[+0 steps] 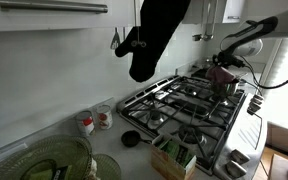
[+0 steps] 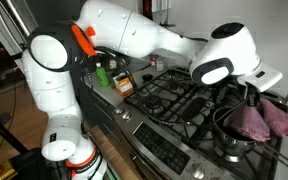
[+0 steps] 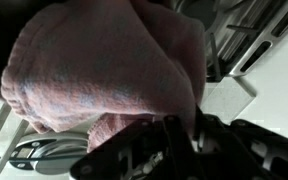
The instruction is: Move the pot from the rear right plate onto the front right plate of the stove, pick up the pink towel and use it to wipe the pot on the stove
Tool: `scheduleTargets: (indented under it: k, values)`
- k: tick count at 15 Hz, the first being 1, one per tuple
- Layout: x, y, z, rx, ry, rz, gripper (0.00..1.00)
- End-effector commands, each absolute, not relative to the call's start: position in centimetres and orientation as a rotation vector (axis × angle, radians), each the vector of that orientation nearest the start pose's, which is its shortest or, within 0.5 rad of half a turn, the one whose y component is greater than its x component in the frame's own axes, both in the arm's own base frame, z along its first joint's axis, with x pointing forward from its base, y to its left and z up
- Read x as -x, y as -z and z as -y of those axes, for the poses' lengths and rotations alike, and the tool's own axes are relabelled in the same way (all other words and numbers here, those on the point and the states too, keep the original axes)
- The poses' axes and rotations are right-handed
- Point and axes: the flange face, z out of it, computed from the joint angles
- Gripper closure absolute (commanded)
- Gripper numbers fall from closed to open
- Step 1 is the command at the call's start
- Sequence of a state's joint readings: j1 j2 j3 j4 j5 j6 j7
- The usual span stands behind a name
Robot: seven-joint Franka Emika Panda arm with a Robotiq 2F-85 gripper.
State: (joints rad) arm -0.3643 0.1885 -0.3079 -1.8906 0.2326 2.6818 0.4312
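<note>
The end effector (image 2: 250, 98) is nearly shut, its dark fingers (image 3: 174, 140) pinched on a bunched fold of the pink towel (image 3: 104, 70). In the wrist view the cloth fills most of the picture, and the fingers show only at the bottom edge. In both exterior views the towel (image 2: 266, 120) hangs from the end effector in a loose clump. It drapes down against the upper side and rim of the pot (image 2: 232, 138).

The pot (image 1: 228, 89) is a small, shiny steel one. It stands upright on the black grate of the front right plate, at the corner of the stove (image 1: 179, 105) next to the knob edge. The burner beneath it is hidden by the pot and the cloth.

The white arm (image 2: 134, 35) reaches across the stove (image 2: 169, 100) from its base beside the range, with the wrist bent down over the pot.

Further out, a big black oven mitt (image 1: 154, 35) hangs on the wall above the near end of the stove. On the counter (image 1: 44, 135) beside the range are two tin cans (image 1: 87, 124) close together and an open box of green items (image 1: 174, 155) just beside the stove's edge.
</note>
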Motion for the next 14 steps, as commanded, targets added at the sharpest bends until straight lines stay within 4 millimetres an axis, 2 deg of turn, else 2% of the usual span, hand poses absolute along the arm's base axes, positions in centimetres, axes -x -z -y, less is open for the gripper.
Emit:
scheduleTargets:
  k: [1, 6, 10, 14]
  values:
    - [-51.2, -47.3, 38.3, 2.293, 0.871, -1.71, 0.96]
    - [-49.9, -49.0, 38.2, 2.308, 0.694, -1.685, 0.96]
    - [-48.4, -50.9, 37.8, 2.379, 0.546, -1.578, 0.96]
    - [-46.6, -52.4, 38.6, 2.462, 0.464, -1.527, 0.96]
